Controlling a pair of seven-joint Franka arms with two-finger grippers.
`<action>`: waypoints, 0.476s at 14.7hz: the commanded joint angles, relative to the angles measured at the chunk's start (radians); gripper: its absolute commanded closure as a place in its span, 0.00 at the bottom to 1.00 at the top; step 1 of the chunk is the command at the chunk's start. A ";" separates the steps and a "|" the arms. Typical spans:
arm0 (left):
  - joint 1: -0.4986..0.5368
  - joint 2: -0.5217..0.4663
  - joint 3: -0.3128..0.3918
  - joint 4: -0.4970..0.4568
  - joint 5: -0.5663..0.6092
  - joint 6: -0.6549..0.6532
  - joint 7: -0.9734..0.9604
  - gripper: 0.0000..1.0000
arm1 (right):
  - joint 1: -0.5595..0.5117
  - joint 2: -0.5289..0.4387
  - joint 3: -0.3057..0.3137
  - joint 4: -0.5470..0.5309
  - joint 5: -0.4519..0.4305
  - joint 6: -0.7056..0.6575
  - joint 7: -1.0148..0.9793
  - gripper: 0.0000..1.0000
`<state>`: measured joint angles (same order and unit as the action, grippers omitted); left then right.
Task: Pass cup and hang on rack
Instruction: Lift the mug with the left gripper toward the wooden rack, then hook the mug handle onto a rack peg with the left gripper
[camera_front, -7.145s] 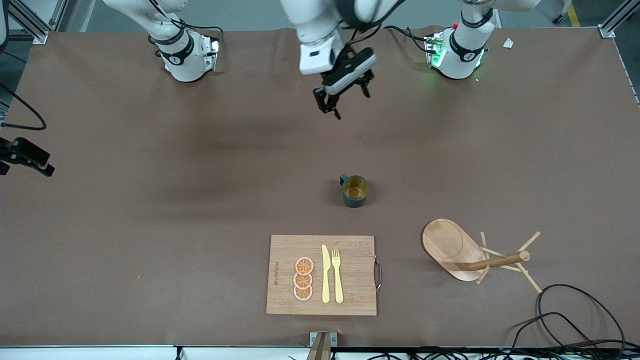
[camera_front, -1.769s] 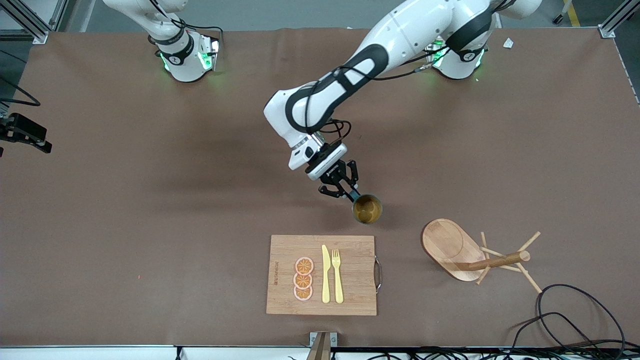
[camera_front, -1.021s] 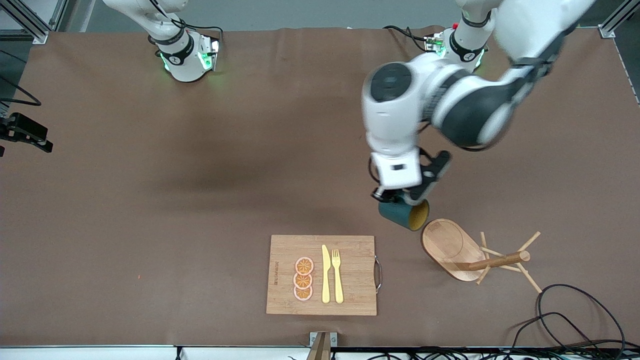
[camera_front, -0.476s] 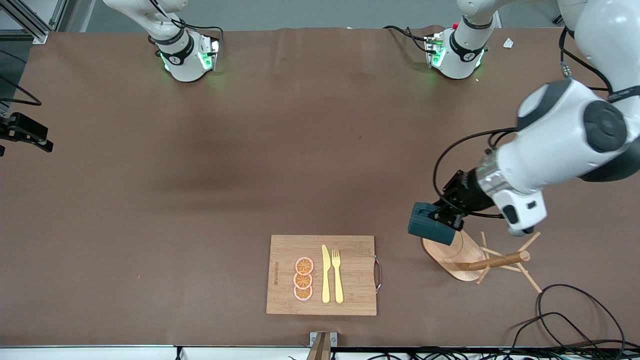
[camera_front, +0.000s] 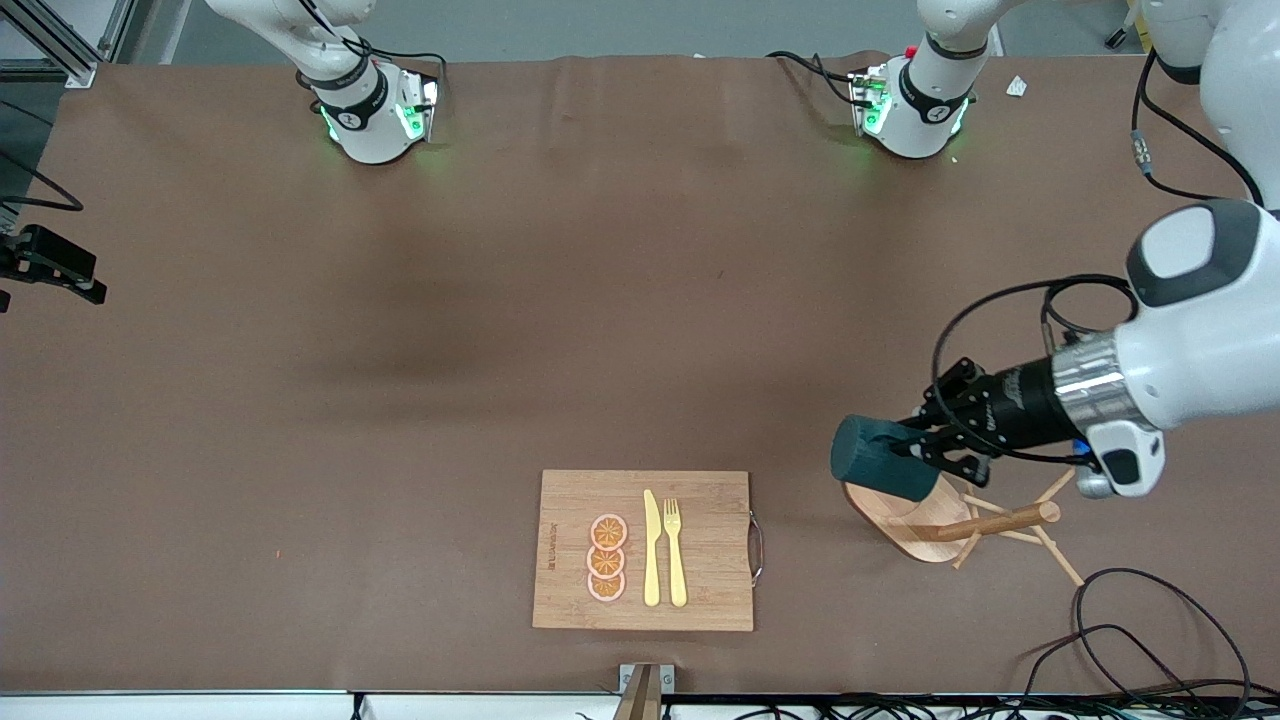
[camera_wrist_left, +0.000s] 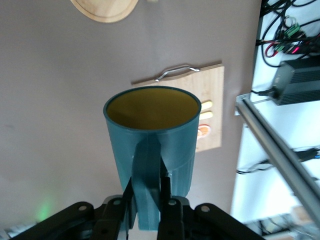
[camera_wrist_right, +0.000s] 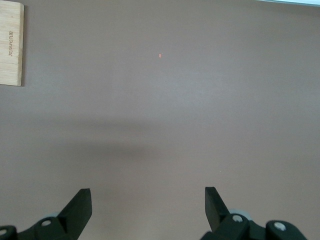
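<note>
My left gripper (camera_front: 925, 450) is shut on the loop handle of the dark teal cup (camera_front: 880, 470). It holds the cup on its side in the air, over the edge of the rack's oval base (camera_front: 905, 515). The left wrist view shows the fingers (camera_wrist_left: 131, 192) clamped on the handle and the cup's (camera_wrist_left: 152, 135) brownish-gold inside. The wooden rack has its post (camera_front: 1000, 522) and thin pegs showing toward the left arm's end. My right gripper (camera_wrist_right: 147, 200) is open and empty over bare table, and it is at the left edge of the front view.
A bamboo cutting board (camera_front: 710, 500) with a yellow knife, a yellow fork and orange slices lies near the front edge, toward the right arm's end from the rack. It also shows in the left wrist view (camera_wrist_left: 212, 95). Black cables (camera_front: 1150, 620) coil by the rack.
My left gripper took the cup off the middle of the table, turned it on its side and carried it to the rack. In the last half second it dropped slightly over the base.
</note>
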<state>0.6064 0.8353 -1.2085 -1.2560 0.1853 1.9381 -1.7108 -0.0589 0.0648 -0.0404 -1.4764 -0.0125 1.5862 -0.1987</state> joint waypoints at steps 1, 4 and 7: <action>0.010 0.010 0.024 -0.008 -0.061 0.073 0.020 1.00 | -0.007 -0.005 0.005 -0.002 0.003 -0.006 0.004 0.00; 0.016 0.022 0.068 -0.008 -0.142 0.097 0.023 1.00 | -0.006 -0.005 0.005 -0.002 0.003 -0.006 0.004 0.00; 0.009 0.021 0.084 -0.010 -0.141 0.099 0.036 1.00 | -0.006 -0.003 0.005 -0.002 0.003 -0.006 0.004 0.00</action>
<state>0.6187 0.8679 -1.1321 -1.2588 0.0697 2.0208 -1.6904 -0.0589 0.0648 -0.0404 -1.4765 -0.0125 1.5858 -0.1987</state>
